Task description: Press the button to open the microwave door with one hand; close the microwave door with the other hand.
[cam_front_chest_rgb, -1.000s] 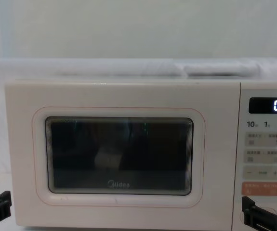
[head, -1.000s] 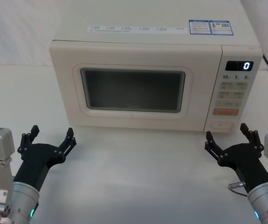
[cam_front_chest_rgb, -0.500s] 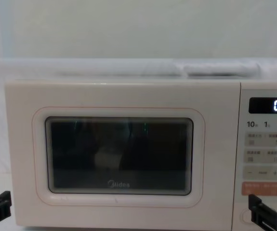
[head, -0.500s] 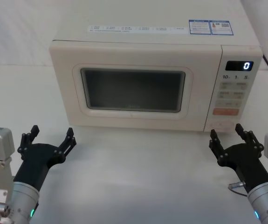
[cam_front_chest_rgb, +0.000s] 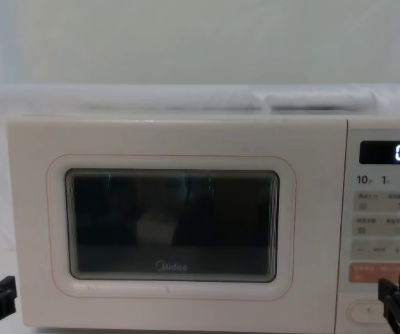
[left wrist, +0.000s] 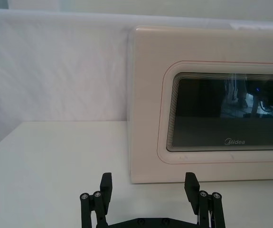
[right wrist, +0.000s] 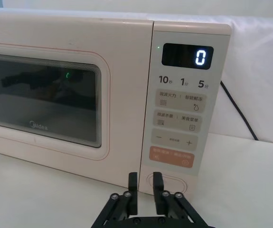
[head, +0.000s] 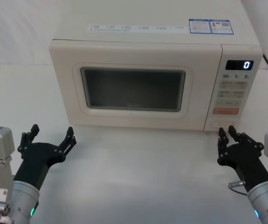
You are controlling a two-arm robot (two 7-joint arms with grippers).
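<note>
White desk (head: 138, 168) and pale wall frame your microwave (head: 154, 84), whose button (right wrist: 168, 184), the cream pill under the orange key, sits at the foot of the control panel. Your microwave door (head: 131, 88) is closed, so the opening press looks like the step in hand. Your right gripper (right wrist: 145, 186) hovers just before that button, jaws nearly together and holding nothing; push straight forward, centred on the pill. Your left gripper (head: 50, 140) waits wide open and empty near the door's left edge.
</note>
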